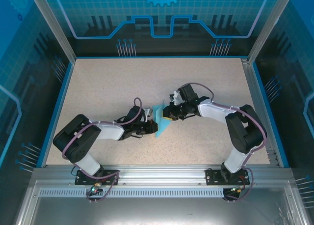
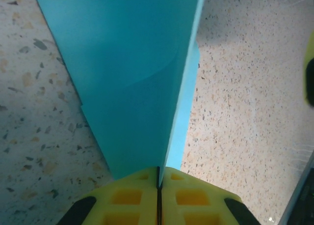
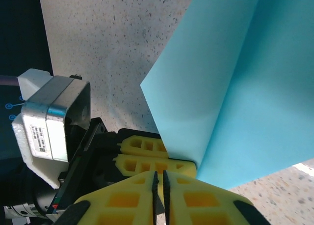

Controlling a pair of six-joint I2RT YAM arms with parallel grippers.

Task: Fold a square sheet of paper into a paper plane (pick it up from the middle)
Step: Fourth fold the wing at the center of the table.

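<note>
We are working over the speckled table, with the left arm reaching in from the lower left of the top view and the right arm from the right, and the two are meeting just below the middle of the frame. Between them we have the square sheet of paper resting on the surface. It is lying with one flap standing up, already doubled along a crease, with its two layers running up the left wrist view. The left gripper is clamping that folded edge at the bottom of its view, jaws pressed together on the paper. The right gripper is facing it, and its yellow fingers are standing nearly together with only a thin slit between them. We are seeing nothing in that slit, and the sheet is passing just to its right, so it is not pinching the paper. We are judging this an early fold, with the dart shape not yet formed. The next move is calling for a sure second grip near the crease before either side lets go
</note>
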